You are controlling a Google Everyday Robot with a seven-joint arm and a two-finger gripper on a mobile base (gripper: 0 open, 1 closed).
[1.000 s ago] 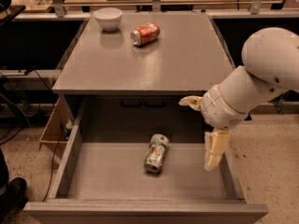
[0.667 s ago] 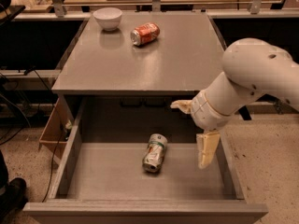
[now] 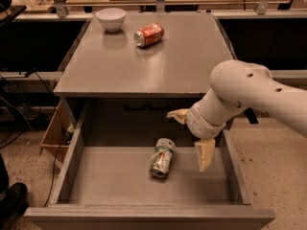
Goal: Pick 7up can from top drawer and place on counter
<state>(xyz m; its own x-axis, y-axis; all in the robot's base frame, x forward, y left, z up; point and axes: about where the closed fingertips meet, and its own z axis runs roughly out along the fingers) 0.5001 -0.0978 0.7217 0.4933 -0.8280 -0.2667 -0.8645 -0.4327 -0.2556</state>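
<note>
The 7up can (image 3: 162, 157), silver-white with green marks, lies on its side on the floor of the open top drawer (image 3: 76, 152), near the middle. My gripper (image 3: 191, 138) hangs over the drawer just right of the can, apart from it. Its two cream fingers are spread wide, one finger (image 3: 177, 115) pointing left under the counter's front edge, the other pointing down into the drawer. It holds nothing. The grey counter (image 3: 158, 66) lies above and behind the drawer.
An orange-red soda can (image 3: 149, 35) lies on its side at the back of the counter. A white bowl (image 3: 111, 19) stands at the back left. A cardboard box (image 3: 52, 133) sits on the floor left of the drawer. Cables run along the floor at left.
My arm and gripper have moved left over the drawer, closer to the 7up can. The can has moved slightly to the right.
</note>
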